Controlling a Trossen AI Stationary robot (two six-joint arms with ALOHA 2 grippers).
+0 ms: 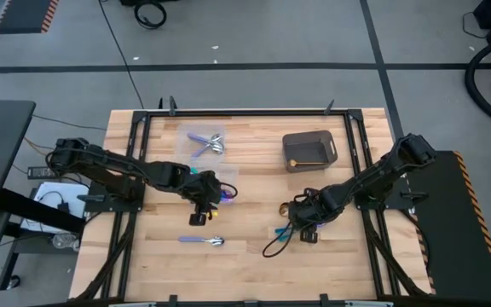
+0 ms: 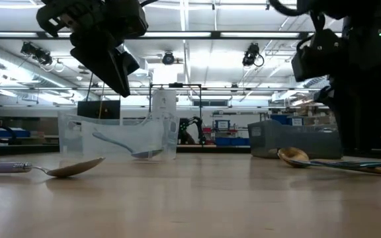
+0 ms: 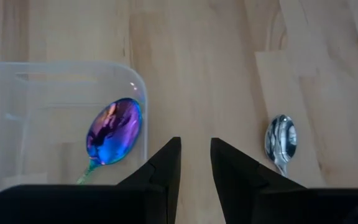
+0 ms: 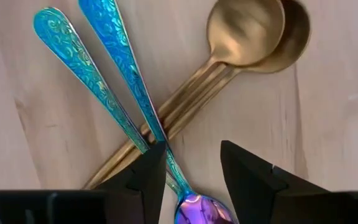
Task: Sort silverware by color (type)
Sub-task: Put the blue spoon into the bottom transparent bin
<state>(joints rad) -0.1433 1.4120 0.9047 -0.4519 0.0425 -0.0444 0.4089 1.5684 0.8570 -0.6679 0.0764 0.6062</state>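
My left gripper (image 3: 196, 163) is open and hangs above the table (image 1: 199, 209), beside a clear tub (image 3: 17, 99). In that tub lies a teal-handled spoon with an iridescent purple head (image 3: 114, 130). A lavender-handled spoon with a silver head (image 1: 203, 240) lies flat on the wood nearer the near edge (image 3: 281, 138). My right gripper (image 4: 191, 168) is open, low over a crossed pile: two teal handles (image 4: 98, 74) lie over two gold spoons (image 4: 247, 31). Its fingers stand either side of one teal utensil's neck, near its purple head (image 4: 201, 211). My right gripper points down over the neck of one teal utensil (image 4: 169, 165), with a finger on each side and lying across it. That utensil lies flat on the gold spoons and the table. Whether a finger (image 4: 145, 174) touches it, I cannot tell.
A second clear tub (image 1: 205, 141) near the far edge holds lavender-handled pieces. A dark grey bin (image 1: 308, 149) stands far right of centre. A black cable (image 1: 275, 243) loops above the wood by the right gripper. Bare wood lies between the two arms.
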